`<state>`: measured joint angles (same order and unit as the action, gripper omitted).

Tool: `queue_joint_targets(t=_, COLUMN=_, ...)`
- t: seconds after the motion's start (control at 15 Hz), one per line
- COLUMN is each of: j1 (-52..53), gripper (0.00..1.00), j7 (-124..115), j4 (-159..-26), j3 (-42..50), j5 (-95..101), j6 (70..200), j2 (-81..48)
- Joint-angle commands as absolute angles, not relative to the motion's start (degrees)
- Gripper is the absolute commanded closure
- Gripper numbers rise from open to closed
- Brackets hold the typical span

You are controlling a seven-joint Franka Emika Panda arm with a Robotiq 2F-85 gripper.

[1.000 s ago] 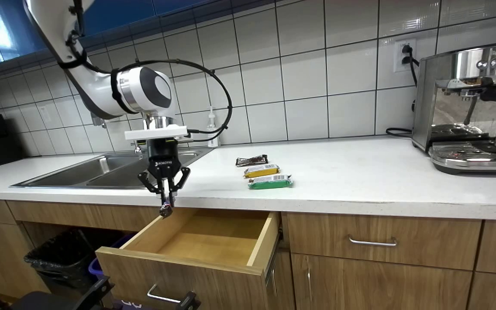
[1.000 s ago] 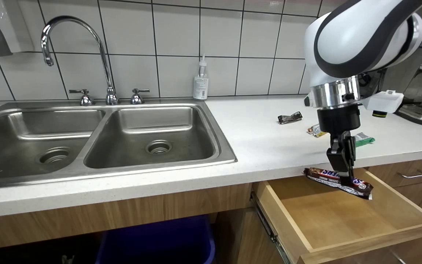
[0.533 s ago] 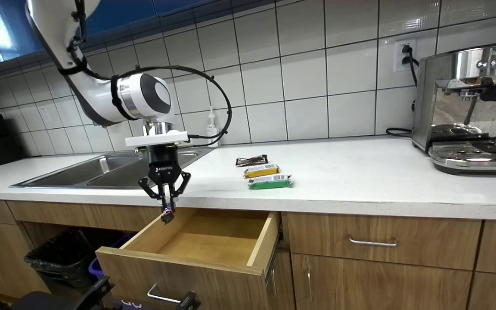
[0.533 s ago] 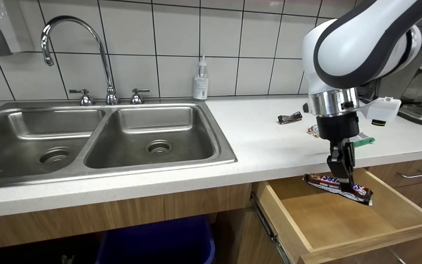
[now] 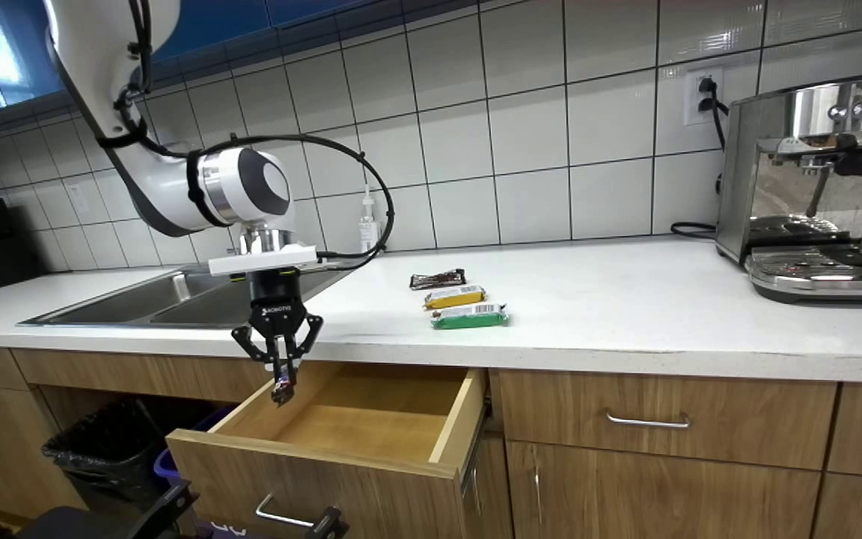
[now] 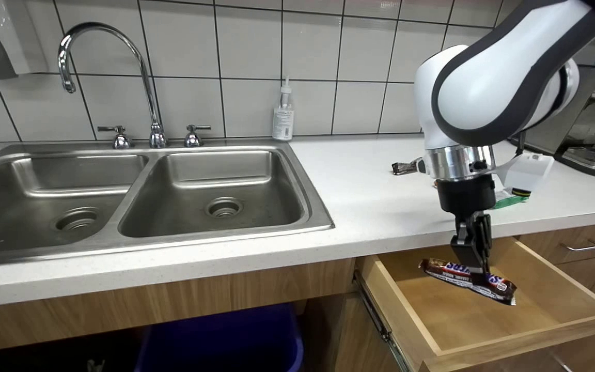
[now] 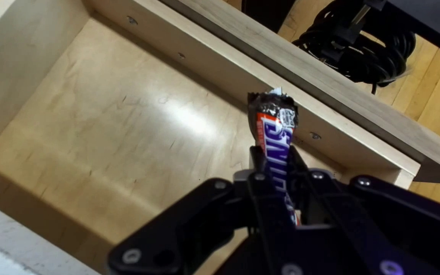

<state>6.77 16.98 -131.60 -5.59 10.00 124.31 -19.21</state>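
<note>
Brown-wrapped bar is hanging over the pulled-out drawer, gripped partway along; blue letters are showing on it in the wrist view. Gripper is pointing down and pinching it from both sides, jaws nearly together with just the bar's thickness between them. One end of the bar is overlapping the drawer's front wall in the wrist view; can't tell whether it's dipping below the rim. Drawer is sticking out from under the counter, pale wood floor catching a glare patch, screw heads dotting the inside of the front wall, metal slide showing along an outer side. On the counter, three wrapped packs are lying just beside each other: green pack nearest the front edge, yellow pack in the middle, dark pack farthest back. Double-basin steel sink is sitting in the same counter, each basin showing its drain; faucet is arching over it. Bottle is standing at the sink's back corner, label too small to read. Below, near the drawer, a black-lined bin is sitting beside a blue bin; contents too dark to make out in both. Coffee machine is standing on the counter, well apart from the packs.
</note>
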Motion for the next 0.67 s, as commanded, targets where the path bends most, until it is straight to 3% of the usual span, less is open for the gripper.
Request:
queue_joint_targets(t=0.0, j1=7.8, gripper=0.96, j7=13.0, j4=-132.1, j3=-5.9, j5=12.3, j6=126.8, j2=-20.5)
queue_joint_targets(t=0.6, j1=8.4, gripper=0.96, j7=11.0, j4=-132.3, j3=-5.5, j5=13.4, j6=130.2, j2=-24.0)
